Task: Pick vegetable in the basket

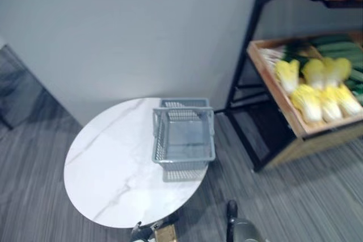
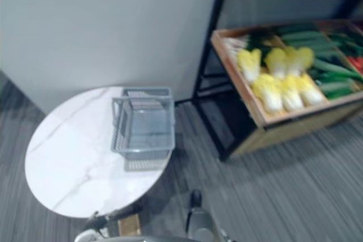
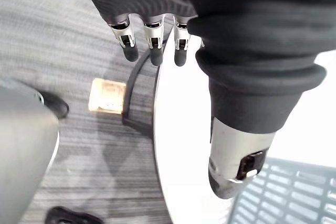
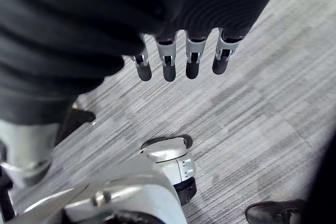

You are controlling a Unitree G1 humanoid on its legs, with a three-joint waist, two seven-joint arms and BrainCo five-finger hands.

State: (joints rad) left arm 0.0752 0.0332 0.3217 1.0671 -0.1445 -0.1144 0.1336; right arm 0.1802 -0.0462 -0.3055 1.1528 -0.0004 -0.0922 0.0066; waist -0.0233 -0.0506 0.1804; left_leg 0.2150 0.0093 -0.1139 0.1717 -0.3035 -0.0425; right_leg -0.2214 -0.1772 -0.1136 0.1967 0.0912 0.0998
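**Basket empty on the bench, vegetables not yet picked from the rack**

A grey wire basket (image 1: 182, 160) is seen on the right, far part of a round white bench (image 1: 108, 174), close to the edge that faces a black rack (image 1: 245, 43). Nothing lies in the basket. Its position is judged to be deliberate: set on the side nearest the produce, it can be reached from the rack with a short carry.

The vegetables are held in a wooden crate (image 1: 272, 92) on the rack, to the right of the bench and apart from it. The crate is tilted toward the viewer, presumably so that its contents can be seen and taken from above. Yellow-leafed cabbages (image 1: 320, 92) are grouped at its near end, and long green vegetables (image 1: 340, 46) lie at the far end. Which kind is meant by the task cannot be told.

The left hand (image 3: 153, 35) is hung low beside the near edge of the bench, its fingers (image 3: 128, 40) loosely released and nothing grasped. The right hand (image 4: 168, 59) is hung over the floor (image 4: 262, 108), its fingers (image 4: 191, 56) likewise relaxed and empty. With both hands down and free, the task is judged not yet begun; a reach to the right toward the crate is what the first step calls for.
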